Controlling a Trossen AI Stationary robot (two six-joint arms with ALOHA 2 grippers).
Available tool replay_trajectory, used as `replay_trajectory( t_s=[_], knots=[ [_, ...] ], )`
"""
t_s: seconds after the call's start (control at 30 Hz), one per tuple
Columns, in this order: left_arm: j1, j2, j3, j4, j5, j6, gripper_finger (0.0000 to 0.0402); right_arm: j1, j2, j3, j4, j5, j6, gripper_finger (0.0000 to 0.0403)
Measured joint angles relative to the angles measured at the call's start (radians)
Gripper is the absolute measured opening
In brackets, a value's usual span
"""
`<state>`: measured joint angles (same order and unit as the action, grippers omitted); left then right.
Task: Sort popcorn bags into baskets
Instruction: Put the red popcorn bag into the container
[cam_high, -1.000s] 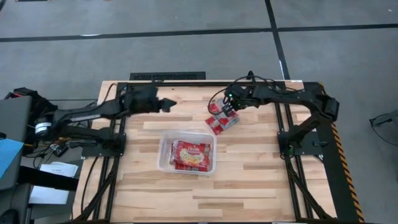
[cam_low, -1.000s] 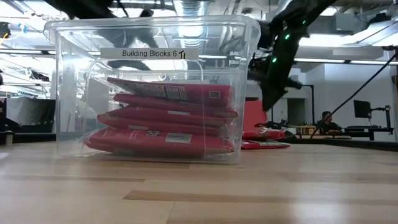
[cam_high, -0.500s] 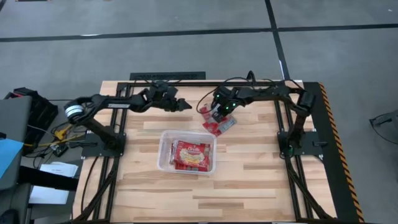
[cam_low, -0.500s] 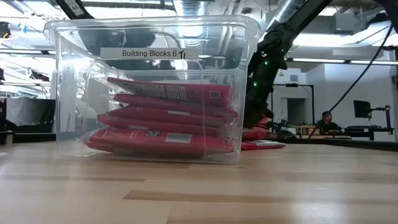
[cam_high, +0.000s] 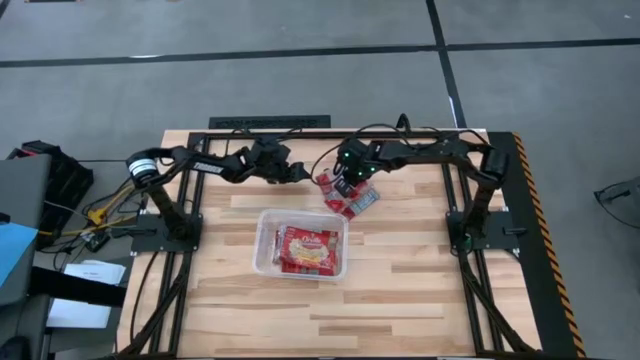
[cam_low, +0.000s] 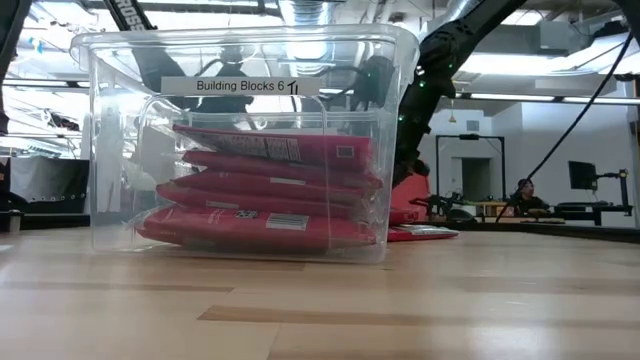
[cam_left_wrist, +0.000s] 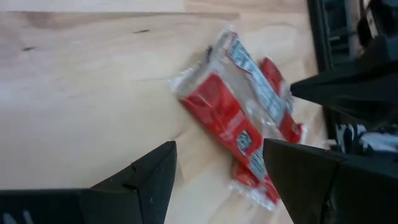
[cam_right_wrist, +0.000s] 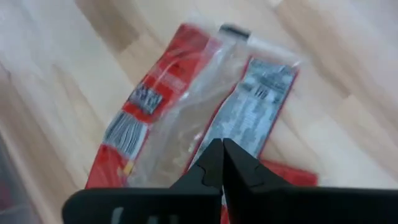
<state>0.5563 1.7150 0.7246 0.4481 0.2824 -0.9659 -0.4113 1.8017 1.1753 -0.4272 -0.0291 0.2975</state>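
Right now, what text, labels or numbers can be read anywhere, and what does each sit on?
"Building Blocks 6": white label on the clear tub.
Print and barcodes on the popcorn bags in the tub: too small to read.
Print on the loose popcorn bags on the table: blurred, unreadable.

both our arms reach inward at the far side. our left pincer (cam_high: 300, 172) stands spread wide; our right pincer (cam_high: 345, 186) is pinched tight, pointing down, just beside it.

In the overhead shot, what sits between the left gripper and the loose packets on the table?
Nothing: in the high view only bare table separates the open left gripper from the loose popcorn bags. The left wrist view shows the same.
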Motion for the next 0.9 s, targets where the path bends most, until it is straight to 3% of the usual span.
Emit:
replay_trajectory(
  t_s=[0.37,0.6,0.9],
  knots=[
    [-0.008,0.039,0.0,0.002,-0.076,-0.058,0.0227,-0.006,0.002,-0.004,0.077,0.003,-0.005,0.0021],
    [-0.01,0.039,0.0,-0.012,-0.079,-0.075,0.0227,-0.015,0.003,-0.054,0.055,-0.015,0.066,0.001],
    [-0.031,0.039,0.0,-0.012,-0.073,-0.075,0.0227,-0.024,0.006,-0.096,0.184,-0.055,0.053,0.0015]
  ],
)
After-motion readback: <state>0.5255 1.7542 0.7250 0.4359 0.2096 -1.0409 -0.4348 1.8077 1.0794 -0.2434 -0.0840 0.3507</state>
